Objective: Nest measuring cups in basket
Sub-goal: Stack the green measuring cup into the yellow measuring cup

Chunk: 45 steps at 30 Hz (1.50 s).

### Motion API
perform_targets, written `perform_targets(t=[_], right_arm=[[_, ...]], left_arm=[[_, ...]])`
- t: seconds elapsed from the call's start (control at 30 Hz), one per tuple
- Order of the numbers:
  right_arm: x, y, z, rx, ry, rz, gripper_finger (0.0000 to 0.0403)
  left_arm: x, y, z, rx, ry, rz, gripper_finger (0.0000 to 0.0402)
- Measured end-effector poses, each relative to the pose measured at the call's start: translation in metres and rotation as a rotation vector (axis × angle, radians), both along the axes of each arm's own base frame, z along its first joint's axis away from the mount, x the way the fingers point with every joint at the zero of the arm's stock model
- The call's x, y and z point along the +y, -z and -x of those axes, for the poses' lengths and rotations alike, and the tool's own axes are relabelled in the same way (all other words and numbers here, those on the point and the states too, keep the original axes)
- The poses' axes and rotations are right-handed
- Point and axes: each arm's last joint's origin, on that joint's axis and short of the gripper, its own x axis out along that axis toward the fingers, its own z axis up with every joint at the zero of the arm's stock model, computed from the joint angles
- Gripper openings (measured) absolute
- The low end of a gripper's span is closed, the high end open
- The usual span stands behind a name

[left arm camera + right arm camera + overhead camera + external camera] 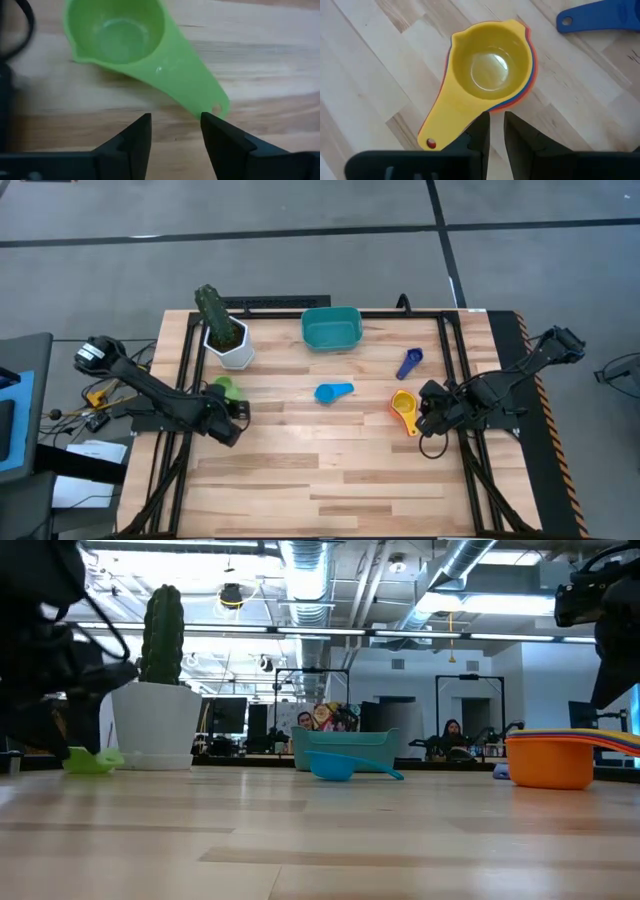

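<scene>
The green measuring cup point(224, 387) point(130, 42) lies on its base near the table's left side. My left gripper point(238, 412) point(176, 122) is open just off the cup's handle end point(216, 106), touching nothing. A nested stack with the yellow cup on top point(403, 408) point(490, 65) point(548, 762) rests on the table. My right gripper point(430, 408) point(497, 122) hovers at its rim, raised, with only a narrow gap between the fingers. A light blue cup point(333, 392) point(340, 766) and a dark blue cup point(410, 363) point(600, 17) lie loose. The teal basket point(331, 328) point(345, 748) stands at the far edge.
A white pot with a green cactus point(228, 340) point(160, 710) stands at the far left, close behind the green cup. Black rails point(450, 360) run along both sides of the wooden table. Bare wood fills the near half of the table point(330, 480).
</scene>
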Motion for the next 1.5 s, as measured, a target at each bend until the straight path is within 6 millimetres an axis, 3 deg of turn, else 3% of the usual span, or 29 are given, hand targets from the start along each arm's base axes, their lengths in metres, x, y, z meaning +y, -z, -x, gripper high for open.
perform_targets(t=[0.17,0.43,0.67,1.1,1.33,1.5], right_arm=[[0.0,0.0,0.0,0.003,-0.007,0.001,0.0082],[0.0,0.0,0.0,0.01,-0.023,0.003,0.0082],[0.0,0.0,0.0,0.011,-0.027,0.006,0.0082],[0.001,0.0,0.001,0.019,-0.039,-0.001,0.0082],[0.001,0.0,0.001,0.029,-0.042,-0.007,0.0081],[0.0,0.0,0.001,0.027,-0.04,-0.008,0.0081]], left_arm=[[0.002,0.014,0.001,-0.121,-0.03,-0.016,0.019],[0.004,0.013,-0.001,-0.188,-0.05,-0.089,0.0203],[0.009,0.011,-0.002,-0.259,-0.118,-0.166,0.0184],[0.018,0.021,-0.009,-0.195,-0.171,-0.157,0.0128],[0.003,0.0,-0.027,-0.182,0.021,-0.127,0.0112],[0.006,-0.026,-0.03,0.037,0.107,-0.184,0.0081]])
